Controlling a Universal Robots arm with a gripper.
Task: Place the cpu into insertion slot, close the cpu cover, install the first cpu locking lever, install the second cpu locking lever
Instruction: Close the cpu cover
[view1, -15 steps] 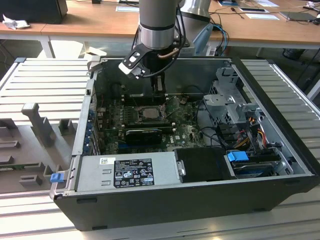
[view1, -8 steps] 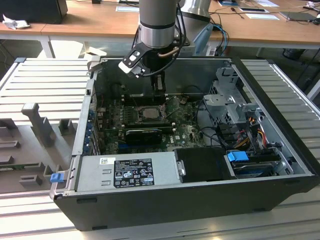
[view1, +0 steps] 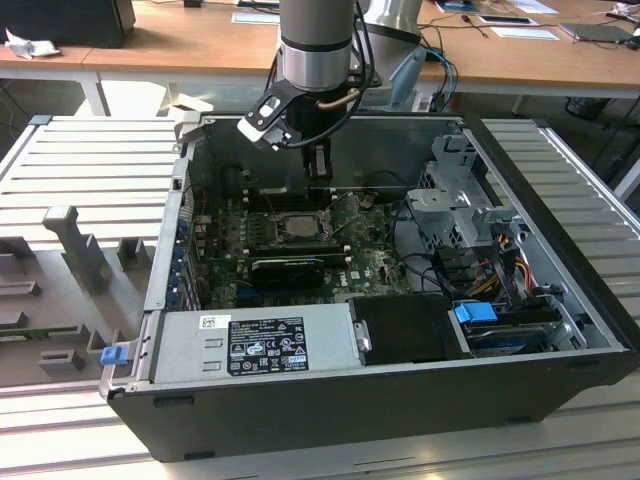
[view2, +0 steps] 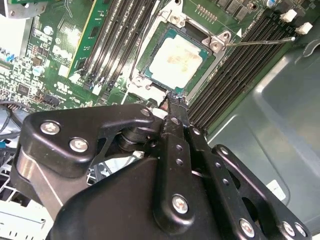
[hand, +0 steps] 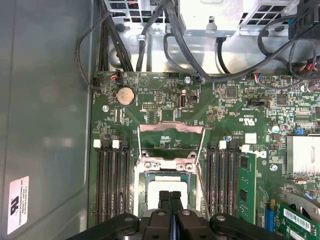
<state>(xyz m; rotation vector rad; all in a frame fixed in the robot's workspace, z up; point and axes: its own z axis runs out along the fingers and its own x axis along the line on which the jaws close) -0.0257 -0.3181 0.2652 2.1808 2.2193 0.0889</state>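
Note:
The cpu (view2: 177, 57), a pale silver square, lies seated in the socket on the green motherboard (hand: 225, 115). The cpu cover (hand: 171, 131) is swung open and lies back from the socket, with board showing through its square opening. One thin wire locking lever (view2: 260, 41) sticks out sideways, unlatched. My gripper (view2: 172, 100) hovers just above the socket's edge. Its black fingers are pressed together with nothing between them. In the first wrist view the gripper (hand: 170, 194) overlaps the cpu (hand: 155, 187). The exterior view shows the gripper (view1: 318, 175) above the cpu (view1: 297, 224).
Black memory slots (hand: 110, 180) flank the socket on both sides. A long black card (view1: 288, 268) sits in front of the socket. The power supply (view1: 255, 343), drive cage (view1: 465, 200) and cables (hand: 200, 55) crowd the open case. The case wall (hand: 45, 125) stands close by.

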